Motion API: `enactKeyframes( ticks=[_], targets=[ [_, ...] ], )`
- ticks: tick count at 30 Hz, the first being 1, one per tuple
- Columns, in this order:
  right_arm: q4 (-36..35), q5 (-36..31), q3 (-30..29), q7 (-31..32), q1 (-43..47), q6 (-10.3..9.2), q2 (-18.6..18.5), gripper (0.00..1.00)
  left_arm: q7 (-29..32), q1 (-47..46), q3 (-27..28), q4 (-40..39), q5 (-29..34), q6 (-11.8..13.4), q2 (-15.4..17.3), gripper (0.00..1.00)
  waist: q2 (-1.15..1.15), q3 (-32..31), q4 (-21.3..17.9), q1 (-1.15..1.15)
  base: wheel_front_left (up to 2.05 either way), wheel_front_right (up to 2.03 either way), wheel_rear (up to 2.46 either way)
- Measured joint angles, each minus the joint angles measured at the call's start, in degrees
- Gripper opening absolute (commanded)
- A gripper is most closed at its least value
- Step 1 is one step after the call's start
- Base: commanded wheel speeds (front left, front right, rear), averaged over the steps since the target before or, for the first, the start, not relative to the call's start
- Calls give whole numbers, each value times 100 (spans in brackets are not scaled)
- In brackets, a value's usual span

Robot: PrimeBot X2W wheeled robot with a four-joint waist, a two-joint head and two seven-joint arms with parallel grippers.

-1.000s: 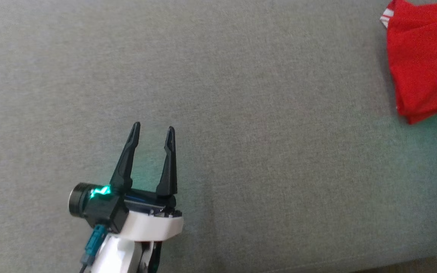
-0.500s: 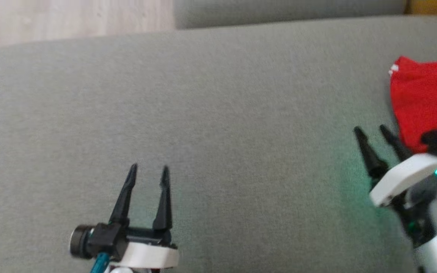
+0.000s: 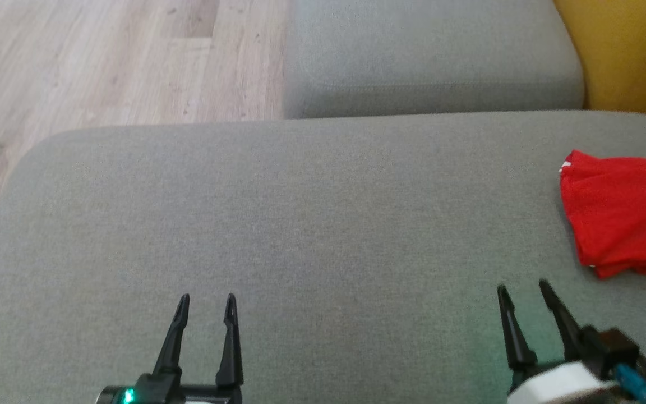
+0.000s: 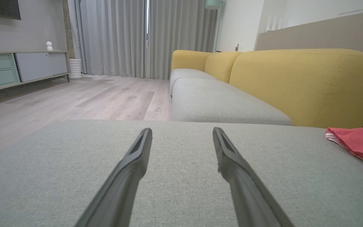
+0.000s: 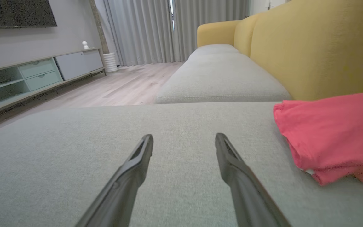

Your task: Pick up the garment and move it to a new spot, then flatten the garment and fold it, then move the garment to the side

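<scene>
A folded red garment (image 3: 623, 216) with a bit of white trim lies at the right edge of the grey sofa cushion (image 3: 300, 224); it also appears as the garment (image 4: 358, 143) in the left wrist view and the garment (image 5: 332, 135) in the right wrist view. My left gripper (image 3: 206, 300) stands open at the lower left, nothing between its fingers, far from the cloth. Low at the right, my right gripper (image 3: 522, 287) is open too, its tips a short way below and left of the garment, apart from it. Both grippers (image 4: 181, 132) (image 5: 184, 137) hover just above the cushion.
A second grey seat cushion (image 3: 429, 56) lies beyond, with the yellow backrest (image 3: 631, 50) at the right. Wooden floor (image 3: 104, 62) runs past the cushion's left and far edges. A TV cabinet (image 5: 27, 75) and curtains (image 4: 143, 34) stand across the room.
The head camera has tilted up, bringing floor, far cushion and backrest into the picture. The right gripper has come into view beside the garment. Both grippers stay open.
</scene>
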Motion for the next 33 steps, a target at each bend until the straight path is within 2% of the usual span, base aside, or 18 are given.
enactKeyframes(
  ticks=[8, 26, 27, 33],
  targets=[
    [-482, -327, -325, -23, 398, 0, 230, 100, 0, 236, 97, -89, 36, -8, 0, 100, 0, -139, -49, 1, 0, 0, 0],
    [-603, -323, -497, -23, 521, 0, 346, 100, 0, 339, 210, -70, 100, -102, 1, 100, 0, -203, -30, 1, 0, 0, 0],
    [-576, -323, -493, -21, 521, -1, 348, 0, 1, 352, 201, -34, 113, -101, 0, 0, 0, -202, -32, 1, 0, 0, 0],
    [14, -319, -461, -7, 647, -1, 354, 0, 37, 537, 180, 545, 107, -101, -1, 0, 0, -200, -36, 1, 0, 0, 0]
  ],
)
